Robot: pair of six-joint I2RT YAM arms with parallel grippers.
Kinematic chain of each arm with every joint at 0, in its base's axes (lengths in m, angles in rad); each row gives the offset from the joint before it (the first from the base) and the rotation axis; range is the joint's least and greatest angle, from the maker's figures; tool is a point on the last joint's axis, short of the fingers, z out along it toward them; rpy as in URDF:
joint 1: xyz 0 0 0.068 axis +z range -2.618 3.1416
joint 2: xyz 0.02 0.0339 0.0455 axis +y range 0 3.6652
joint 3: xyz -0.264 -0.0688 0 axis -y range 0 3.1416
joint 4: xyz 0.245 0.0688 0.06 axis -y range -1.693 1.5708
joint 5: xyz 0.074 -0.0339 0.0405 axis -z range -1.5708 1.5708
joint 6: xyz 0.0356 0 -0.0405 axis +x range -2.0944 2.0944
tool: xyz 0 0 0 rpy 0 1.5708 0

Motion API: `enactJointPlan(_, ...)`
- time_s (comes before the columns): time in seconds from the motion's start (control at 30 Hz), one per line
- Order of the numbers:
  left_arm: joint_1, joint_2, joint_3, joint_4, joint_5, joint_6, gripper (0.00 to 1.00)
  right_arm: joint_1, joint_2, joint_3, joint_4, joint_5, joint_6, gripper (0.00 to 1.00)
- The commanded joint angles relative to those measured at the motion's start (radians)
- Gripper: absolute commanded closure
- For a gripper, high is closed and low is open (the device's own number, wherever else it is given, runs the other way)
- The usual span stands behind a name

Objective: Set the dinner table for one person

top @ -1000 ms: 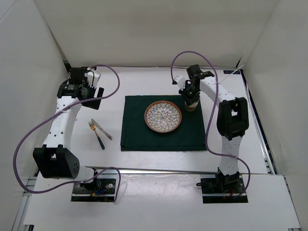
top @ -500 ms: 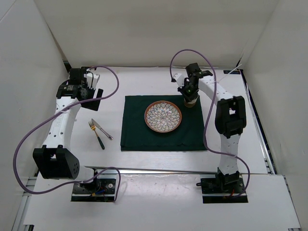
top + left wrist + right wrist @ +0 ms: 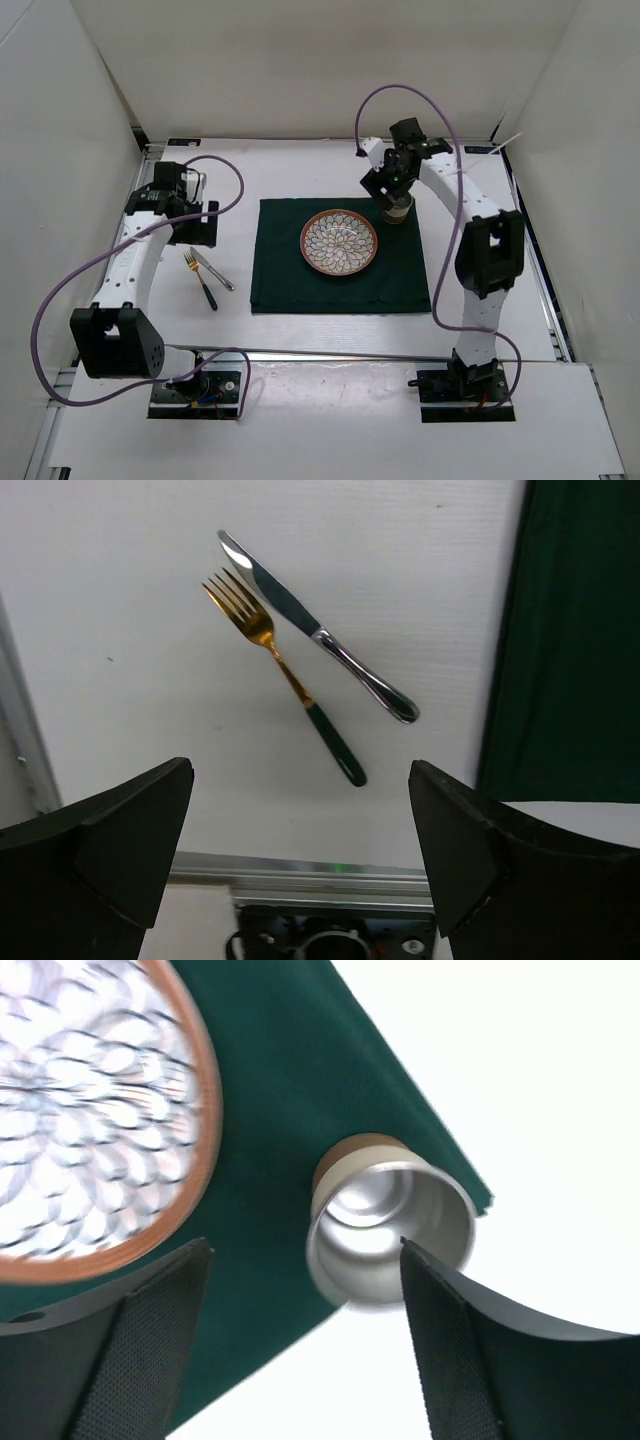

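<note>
The white dinner table (image 3: pixel 300 170) carries a dark green cloth (image 3: pixel 340 270) with a patterned, brown-rimmed plate (image 3: pixel 339 241) in its middle. A metal cup (image 3: pixel 390 1230) stands upright on the cloth's far right corner (image 3: pixel 398 213). My right gripper (image 3: pixel 393 193) hovers just over the cup, open (image 3: pixel 300 1340), and holds nothing. A gold fork with a dark handle (image 3: pixel 285 675) and a silver knife (image 3: pixel 320 640) lie side by side on the table left of the cloth. My left gripper (image 3: pixel 203 225) hangs above them, open and empty (image 3: pixel 300 880).
White walls close in the table at the back and both sides. A metal rail (image 3: pixel 300 870) runs along the near edge by the arm bases. Purple cables loop from both arms. The cloth's left edge (image 3: pixel 570 630) lies close to the knife.
My right gripper has opened and let go of the cup, which stays on the cloth corner. My left arm has swung nearer, toward the fork and knife.
</note>
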Motion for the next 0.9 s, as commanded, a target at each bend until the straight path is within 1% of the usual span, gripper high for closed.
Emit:
enactJointPlan(0.0, 0.003, -0.047, -0.036, 0.003, 0.068, -0.182, 0.00, 0.041, -0.216, 0.039, -0.019, -0.054, -0.014, 0.18)
enactJointPlan(0.07, 0.003, -0.057, -0.079, 0.024, 0.049, -0.268, 0.00, 0.050, -0.282, 0.007, -0.019, -0.044, -0.049, 0.15)
enactJointPlan(0.13, 0.003, -0.046, -0.101, 0.033, 0.029, -0.341, 0.00, 0.050, -0.323, -0.022, -0.005, -0.030, -0.059, 0.15)
enactJointPlan(0.2, 0.003, -0.017, -0.101, 0.033, 0.015, -0.381, 0.00, 0.041, -0.377, -0.080, -0.005, -0.019, -0.103, 0.15)
enactJointPlan(0.33, 0.003, 0.086, -0.069, 0.015, 0.074, -0.458, 0.00, 0.041, -0.457, -0.165, -0.005, 0.004, -0.153, 0.17)
enactJointPlan(0.4, 0.003, 0.120, -0.055, 0.015, 0.102, -0.503, 0.04, 0.041, -0.492, -0.191, -0.023, 0.013, -0.172, 0.17)
enactJointPlan(0.47, 0.003, 0.172, -0.055, 0.015, 0.133, -0.532, 0.06, 0.041, -0.503, -0.191, -0.048, 0.038, -0.172, 0.17)
enactJointPlan(0.57, 0.003, 0.232, -0.036, 0.003, 0.154, -0.566, 0.11, 0.041, -0.515, -0.191, -0.068, 0.067, -0.172, 0.17)
enactJointPlan(0.7, 0.003, 0.286, -0.026, -0.017, 0.154, -0.608, 0.11, 0.041, -0.535, -0.191, -0.079, 0.087, -0.172, 0.17)
enactJointPlan(0.8, 0.003, 0.308, -0.081, -0.017, 0.154, -0.631, 0.11, 0.041, -0.535, -0.180, -0.102, 0.105, -0.172, 0.17)
enactJointPlan(0.87, 0.003, 0.319, -0.090, -0.006, 0.154, -0.641, 0.11, 0.041, -0.535, -0.154, -0.114, 0.105, -0.172, 0.17)
